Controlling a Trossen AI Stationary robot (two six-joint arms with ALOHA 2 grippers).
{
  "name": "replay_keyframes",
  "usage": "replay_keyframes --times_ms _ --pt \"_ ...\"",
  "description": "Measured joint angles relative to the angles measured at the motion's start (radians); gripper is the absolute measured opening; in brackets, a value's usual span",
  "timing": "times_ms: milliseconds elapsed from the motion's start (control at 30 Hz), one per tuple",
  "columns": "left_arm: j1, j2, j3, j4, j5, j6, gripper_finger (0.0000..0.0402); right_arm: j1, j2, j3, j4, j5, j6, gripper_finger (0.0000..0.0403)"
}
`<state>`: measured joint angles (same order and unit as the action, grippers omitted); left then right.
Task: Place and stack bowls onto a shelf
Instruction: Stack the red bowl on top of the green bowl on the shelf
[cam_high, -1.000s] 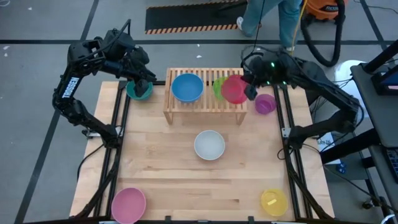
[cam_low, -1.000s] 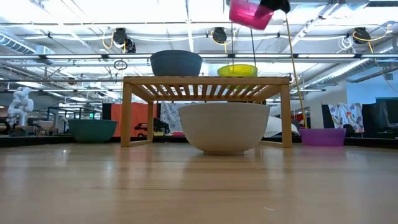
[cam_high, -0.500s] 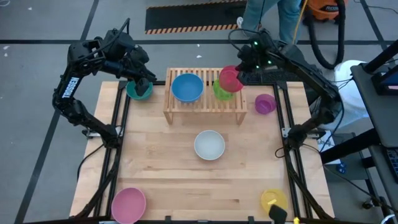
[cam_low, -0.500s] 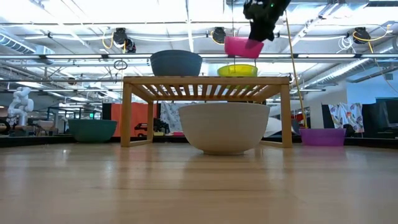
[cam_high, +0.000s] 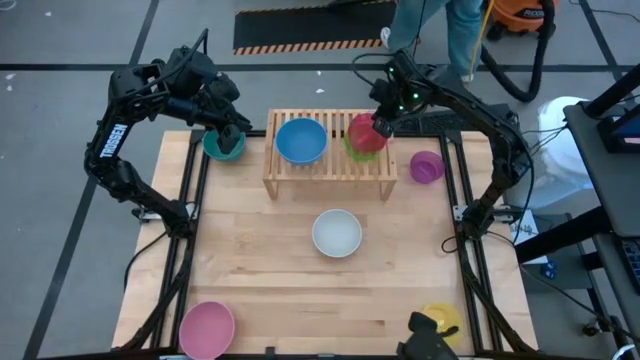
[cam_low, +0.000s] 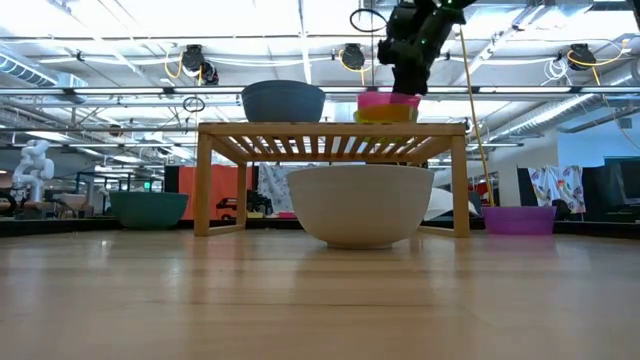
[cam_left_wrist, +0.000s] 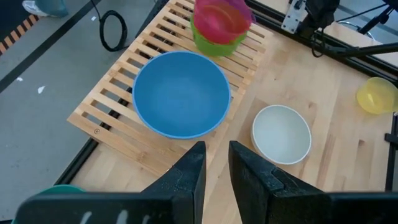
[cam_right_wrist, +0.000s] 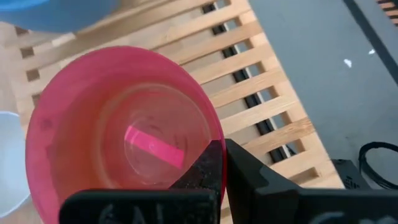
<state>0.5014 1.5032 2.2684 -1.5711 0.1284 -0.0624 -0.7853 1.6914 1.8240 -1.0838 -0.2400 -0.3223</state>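
One red bowl (cam_high: 365, 133) in right tool (cam_high: 381, 122).

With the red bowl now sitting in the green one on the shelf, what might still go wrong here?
1. The right tool is still shut on the red bowl's rim; pulling away before opening could drag it, and perhaps the green bowl, off the shelf.
2. The stack sits close to the blue bowl, so a sideways retreat may bump it.
3. The left tool by the teal bowl is uninvolved.

White lettering "TROSSEN" along the left arm (cam_high: 108, 145), high view only.
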Motion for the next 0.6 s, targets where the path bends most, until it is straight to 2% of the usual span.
replay_keyframes --times_ms 267,600 --pt "0.0 0.0 0.0 0.0 0.0 0.0 0.0074 0.0 0.058 0.001 -0.012 -0.003 -0.048 0.0" --pt "0.0 0.0 0.0 0.0 0.0 0.001 0.0074 0.0 0.065 0.002 0.01 0.0 -0.1 0.0"
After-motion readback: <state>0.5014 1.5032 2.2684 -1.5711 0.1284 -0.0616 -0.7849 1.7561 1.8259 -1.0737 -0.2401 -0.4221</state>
